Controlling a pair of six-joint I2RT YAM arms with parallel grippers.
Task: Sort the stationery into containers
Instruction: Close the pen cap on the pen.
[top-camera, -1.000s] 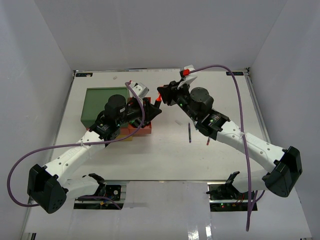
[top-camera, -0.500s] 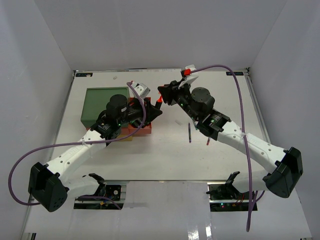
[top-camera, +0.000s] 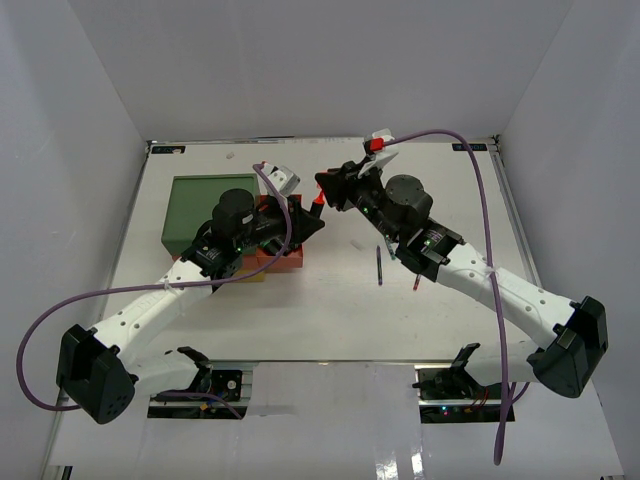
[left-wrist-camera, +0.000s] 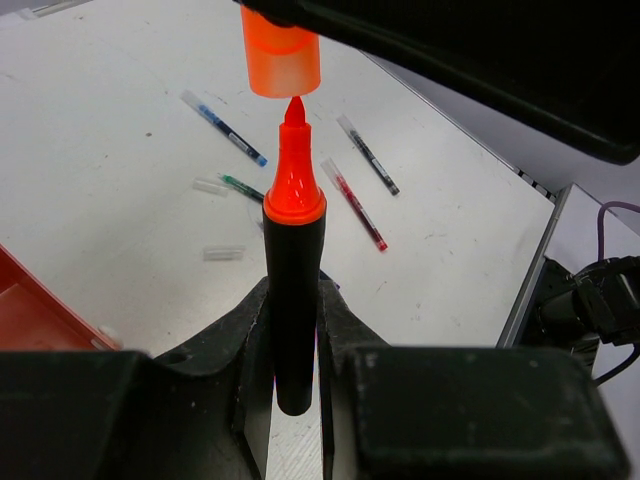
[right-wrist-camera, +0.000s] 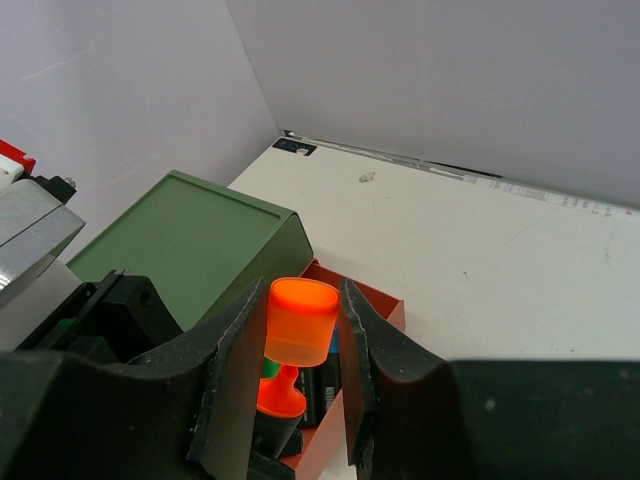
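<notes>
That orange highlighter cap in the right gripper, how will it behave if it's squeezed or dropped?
The orange cap is probably light and fairly stiff: a small plastic sleeve. Its smooth round wall may slip or twist between the right gripper's flat fingers. Set down on its side, it would likely roll.

White table (top-camera: 330, 310) boxed in by 3 plain pale walls (top-camera: 320, 60). Soft, even light all over. Tiny dark specks on top.

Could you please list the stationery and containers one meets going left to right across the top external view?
green drawer tier → orange highlighter → dark pen → red pen
</notes>
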